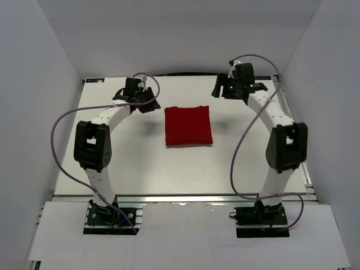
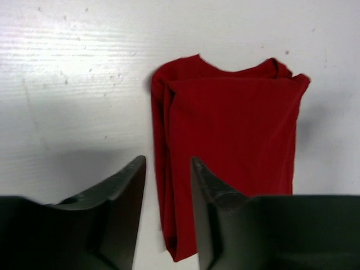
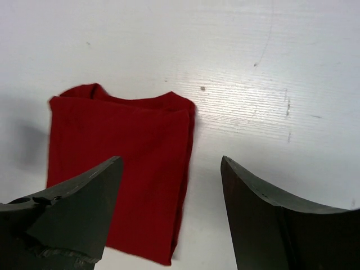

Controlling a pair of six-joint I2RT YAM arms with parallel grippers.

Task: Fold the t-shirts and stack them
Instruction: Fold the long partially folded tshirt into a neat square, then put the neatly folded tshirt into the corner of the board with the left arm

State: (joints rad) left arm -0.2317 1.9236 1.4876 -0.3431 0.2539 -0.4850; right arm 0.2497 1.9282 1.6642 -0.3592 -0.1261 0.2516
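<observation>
The red t-shirt (image 1: 188, 125) lies folded into a neat rectangle in the middle of the white table. It shows in the left wrist view (image 2: 230, 152) and the right wrist view (image 3: 121, 163). My left gripper (image 1: 147, 101) hovers just left of the shirt's far left corner, its jaws a little apart and empty (image 2: 167, 169). My right gripper (image 1: 225, 90) is raised to the shirt's far right, open wide and empty (image 3: 171, 169). Neither gripper touches the cloth.
The white table (image 1: 140, 163) is walled in by white panels on the left, right and back. Purple cables (image 1: 59, 126) loop beside each arm. The arm bases stand at the near edge.
</observation>
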